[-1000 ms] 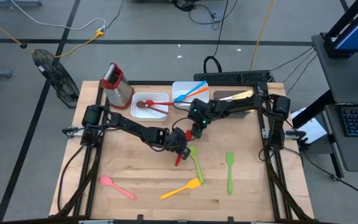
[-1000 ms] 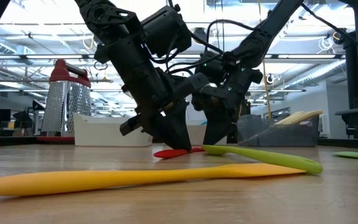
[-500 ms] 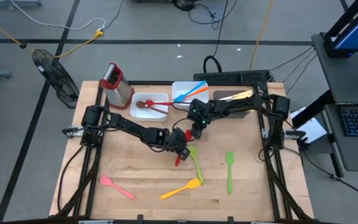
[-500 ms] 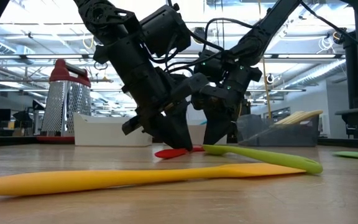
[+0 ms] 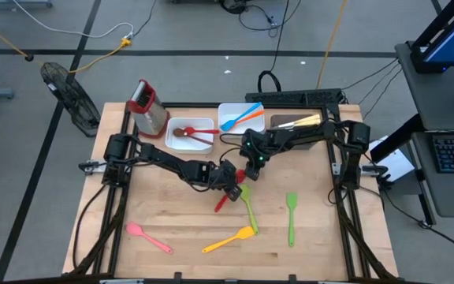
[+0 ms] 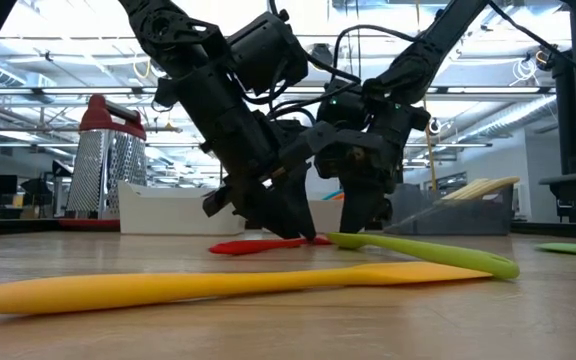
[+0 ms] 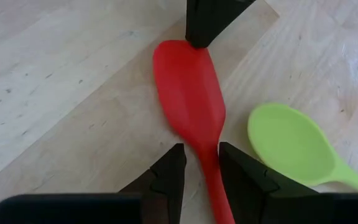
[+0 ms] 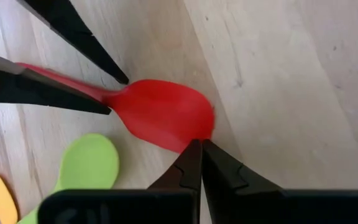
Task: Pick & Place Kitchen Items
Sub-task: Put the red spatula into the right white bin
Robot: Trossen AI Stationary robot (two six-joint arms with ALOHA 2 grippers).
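The red spatula (image 7: 191, 93) lies flat mid-table beside the green spoon (image 7: 294, 146) — left gripper (image 7: 201, 163) parted, straddling its handle, whose end is cut off; right gripper (image 8: 199, 149) pinched together on its blade tip.

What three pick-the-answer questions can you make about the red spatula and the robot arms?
1. Where is the red spatula? A in a tray; B flat on the table; C lifted in the air.
2. What colour is the spoon beside it? A green; B blue; C pink.
3. How are the right gripper's jaws? A wide open; B shut; C holding a knife.
Answers: B, it lies on the wood in the low view; A, the bowl next to it is light green; B, the tips meet at the spatula's edge.
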